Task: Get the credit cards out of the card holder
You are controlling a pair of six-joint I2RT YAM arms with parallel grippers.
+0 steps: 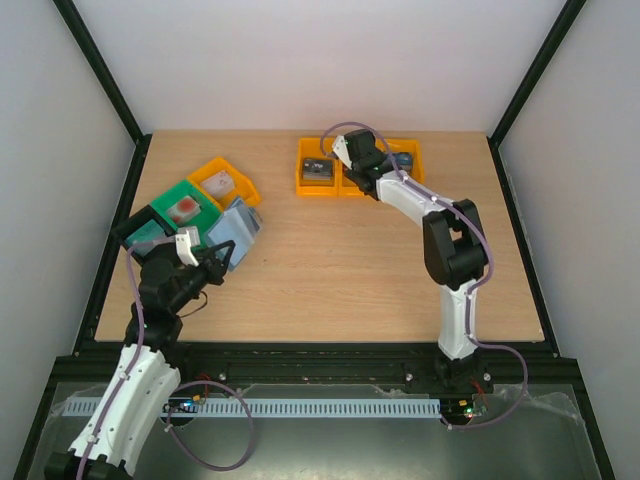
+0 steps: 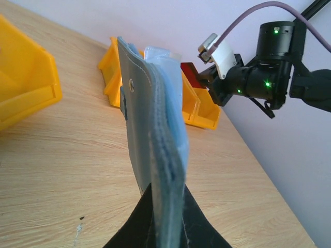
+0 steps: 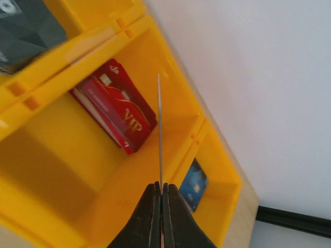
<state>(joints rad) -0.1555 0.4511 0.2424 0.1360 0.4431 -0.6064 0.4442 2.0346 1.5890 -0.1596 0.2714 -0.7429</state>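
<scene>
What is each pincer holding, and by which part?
Left pincer: teal-blue folding card holder, by its near end. Right pincer: thin card, edge-on, by its near edge.

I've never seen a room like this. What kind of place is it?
Probably a robot testing lab: two robot arms mounted on a black metal frame along a wooden table, plain white walls around, and yellow bins holding cards.

The only word I can read is "VIP", in pale letters on the red card (image 3: 118, 109) lying in the yellow bin (image 3: 51, 160). The print on the blue card (image 3: 192, 185) beside that bin is too small for me to read.
</scene>
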